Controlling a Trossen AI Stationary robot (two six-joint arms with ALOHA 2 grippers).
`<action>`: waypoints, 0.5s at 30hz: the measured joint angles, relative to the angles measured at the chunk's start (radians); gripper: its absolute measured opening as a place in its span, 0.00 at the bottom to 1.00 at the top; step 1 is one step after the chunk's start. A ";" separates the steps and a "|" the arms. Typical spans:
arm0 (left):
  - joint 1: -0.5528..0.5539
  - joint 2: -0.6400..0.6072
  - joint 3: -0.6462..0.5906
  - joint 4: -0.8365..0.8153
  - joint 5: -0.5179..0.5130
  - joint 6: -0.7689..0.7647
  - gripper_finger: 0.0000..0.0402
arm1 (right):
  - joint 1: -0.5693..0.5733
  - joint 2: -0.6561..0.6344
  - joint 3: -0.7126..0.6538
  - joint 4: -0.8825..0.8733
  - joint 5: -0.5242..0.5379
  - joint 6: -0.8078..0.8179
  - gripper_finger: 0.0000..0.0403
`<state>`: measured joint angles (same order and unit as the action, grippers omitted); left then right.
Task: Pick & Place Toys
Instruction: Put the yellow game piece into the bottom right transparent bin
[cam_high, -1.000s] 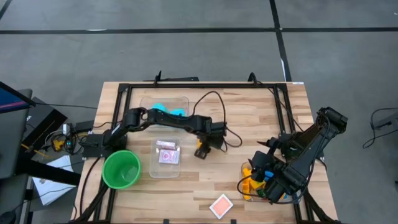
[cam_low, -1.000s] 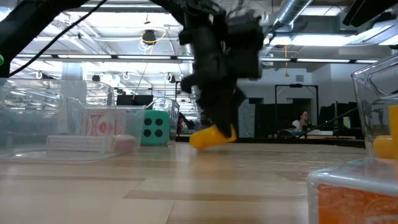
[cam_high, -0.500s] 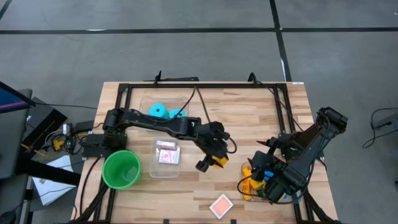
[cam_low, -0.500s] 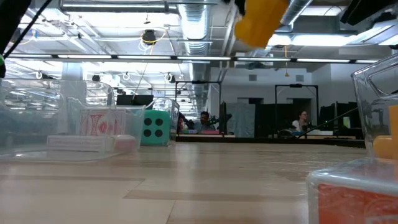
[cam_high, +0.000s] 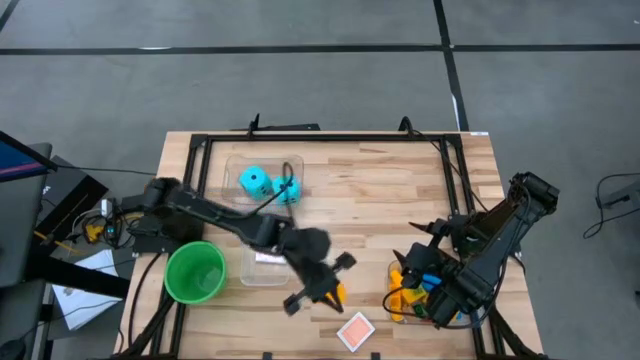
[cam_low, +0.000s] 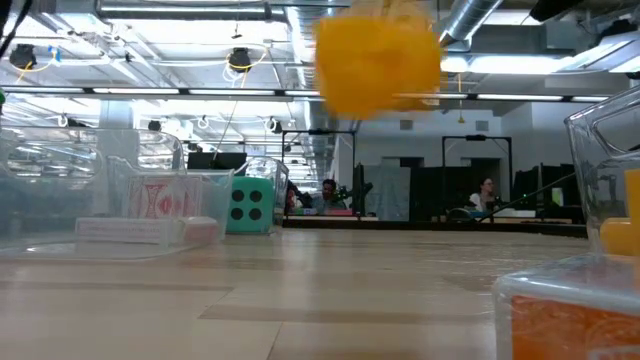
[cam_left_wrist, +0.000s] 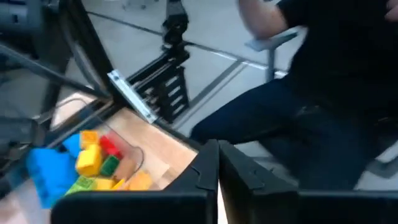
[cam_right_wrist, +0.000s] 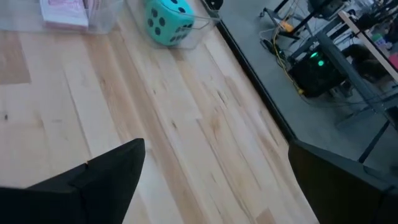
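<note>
Yellow brick (cam_low: 378, 66) above wooden table (cam_low: 300, 290)

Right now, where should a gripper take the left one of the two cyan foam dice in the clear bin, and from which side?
Grip the left cyan foam die on two opposite flat side faces, coming straight down from above. The clear plastic bin walls block a sideways approach. The second cyan die sits close beside it, so the faces not turned toward it are probably best.

An open lab: exposed ceiling ducts (cam_low: 300, 30), distant workstations (cam_low: 480, 205).
</note>
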<state>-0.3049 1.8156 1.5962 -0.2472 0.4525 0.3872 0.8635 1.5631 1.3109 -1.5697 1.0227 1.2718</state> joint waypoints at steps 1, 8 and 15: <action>-0.010 -0.024 -0.032 0.012 -0.049 0.005 0.02 | 0.000 0.000 0.000 0.000 0.000 0.001 0.96; -0.018 -0.221 -0.289 0.090 -0.340 -0.057 0.10 | -0.001 0.000 0.000 -0.001 0.000 0.002 0.96; -0.012 -0.400 -0.562 0.334 -0.435 -0.121 0.20 | -0.003 0.000 0.000 -0.001 0.000 0.002 0.96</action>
<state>-0.3172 1.4153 1.0340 0.0867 0.0175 0.2665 0.8608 1.5631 1.3109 -1.5703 1.0226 1.2743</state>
